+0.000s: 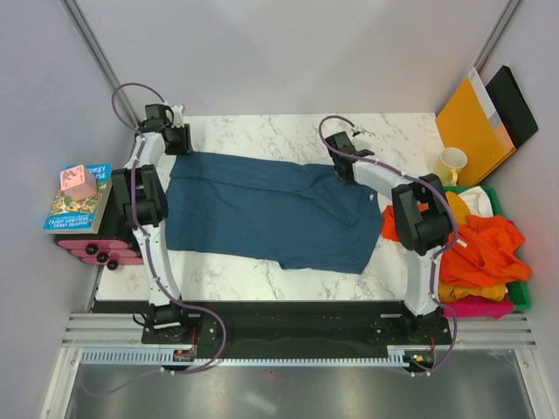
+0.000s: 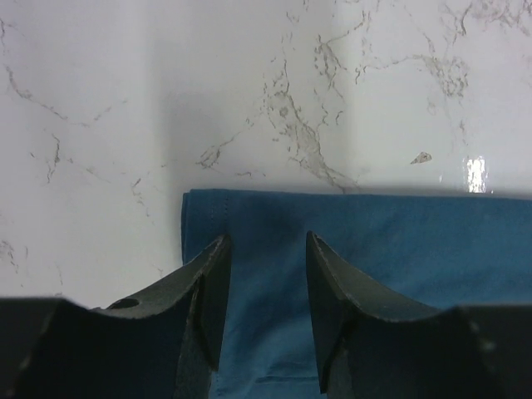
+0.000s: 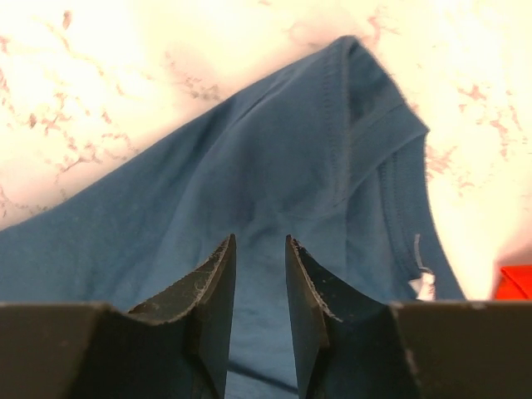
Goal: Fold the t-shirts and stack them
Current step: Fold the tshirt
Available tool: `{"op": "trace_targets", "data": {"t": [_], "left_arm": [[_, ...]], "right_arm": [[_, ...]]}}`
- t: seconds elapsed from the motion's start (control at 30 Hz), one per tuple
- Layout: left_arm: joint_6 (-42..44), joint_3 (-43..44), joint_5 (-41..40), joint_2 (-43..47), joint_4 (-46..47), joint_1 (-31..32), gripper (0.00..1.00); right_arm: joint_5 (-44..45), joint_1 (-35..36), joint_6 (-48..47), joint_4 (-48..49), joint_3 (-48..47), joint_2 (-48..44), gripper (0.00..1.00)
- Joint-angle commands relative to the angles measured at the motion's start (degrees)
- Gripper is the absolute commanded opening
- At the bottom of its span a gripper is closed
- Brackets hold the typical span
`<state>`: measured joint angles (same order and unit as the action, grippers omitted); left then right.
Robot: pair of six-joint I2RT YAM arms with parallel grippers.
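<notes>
A dark teal-blue t-shirt (image 1: 271, 209) lies spread across the marble table (image 1: 262, 135). My left gripper (image 1: 175, 133) hovers at its far left corner; in the left wrist view the left gripper (image 2: 266, 249) is open over the teal t-shirt (image 2: 374, 241), with cloth showing through the gap. My right gripper (image 1: 342, 144) sits at the shirt's far right edge; the right wrist view shows the right gripper (image 3: 260, 249) open above the teal t-shirt (image 3: 274, 166) near its collar. More t-shirts, orange (image 1: 491, 249), yellow (image 1: 458, 206) and pink (image 1: 479, 306), are heaped at the right.
The heap fills a green bin (image 1: 486, 189) off the table's right side. A cream cup (image 1: 452, 162), an orange envelope (image 1: 474, 122) and a black folder (image 1: 514, 105) stand behind it. At left, a book (image 1: 74, 209) carries a pink box (image 1: 77, 182).
</notes>
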<state>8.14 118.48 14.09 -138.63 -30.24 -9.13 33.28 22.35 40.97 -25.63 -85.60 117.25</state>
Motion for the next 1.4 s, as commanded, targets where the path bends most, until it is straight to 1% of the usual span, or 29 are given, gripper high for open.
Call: {"op": "trace_targets", "data": {"t": [0.0,0.1,0.23,0.47,0.67,0.77,0.9,0.97,1.0,1.03,1.07,1.13,1.2,1.27,1.3,1.37], "left_arm": [[-0.9,3.3,0.9,0.2,0.0,0.3,0.48],[-0.2,4.5,0.3,-0.6,-1.3,0.5,0.49],[0.8,5.5,-0.7,-1.5,-3.6,0.7,0.49],[2.7,5.2,-2.2,-1.8,-6.2,0.5,0.49],[2.6,4.6,-2.7,-1.8,-7.3,0.1,0.49],[2.8,4.5,-2.7,-1.6,-7.5,0.2,0.49],[2.8,4.7,-1.5,-0.2,-7.6,0.2,0.50],[2.6,5.3,0.9,1.7,-7.3,0.2,0.52],[2.3,5.4,1.8,2.4,-6.9,0.2,0.53],[2.2,5.5,2.9,3.1,-6.8,0.2,0.55],[2.1,5.7,4.8,4.7,-6.6,0.2,0.56],[2.0,5.8,6.9,6.0,-6.3,0.3,0.58],[2.4,5.2,9.6,7.4,-6.3,0.8,0.58],[4.2,3.3,8.9,7.9,-6.4,1.6,0.58],[5.0,2.4,8.4,8.5,-6.6,2.6,0.57],[7.7,-0.3,6.8,8.8,-7.3,3.6,0.57]], "right_arm": [[0.4,-2.3,2.1,-3.1,0.7,-2.7,0.37],[-1.4,-3.2,2.2,-4.9,2.0,-1.8,0.37],[-7.4,-4.3,4.3,-5.9,5.7,-1.7,0.37],[-10.4,-5.3,8.2,-8.6,11.0,-3.3,0.37],[-9.4,-7.1,11.1,-10.1,17.1,-8.3,0.38],[-7.8,-8.3,11.1,-10.3,20.0,-11.3,0.38],[-6.7,-8.1,6.2,-5.6,19.3,-15.0,0.38],[-6.1,-8.0,3.8,-3.1,15.3,-17.4,0.39],[-6.3,-7.8,1.3,-2.8,13.4,-18.0,0.40],[-6.2,-7.3,0.3,-2.4,9.1,-19.0,0.41],[-6.2,-7.0,-0.9,-2.5,7.0,-19.5,0.43],[-7.3,-5.0,-3.3,-2.5,2.7,-20.8,0.45],[-9.8,-2.2,-4.1,-3.5,1.6,-21.4,0.45],[-11.5,-0.2,-3.5,-5.7,2.7,-22.0,0.44],[-12.0,2.1,-2.8,-6.0,4.1,-22.3,0.43],[-12.3,4.9,-0.5,-5.3,10.3,-23.7,0.41]]}}
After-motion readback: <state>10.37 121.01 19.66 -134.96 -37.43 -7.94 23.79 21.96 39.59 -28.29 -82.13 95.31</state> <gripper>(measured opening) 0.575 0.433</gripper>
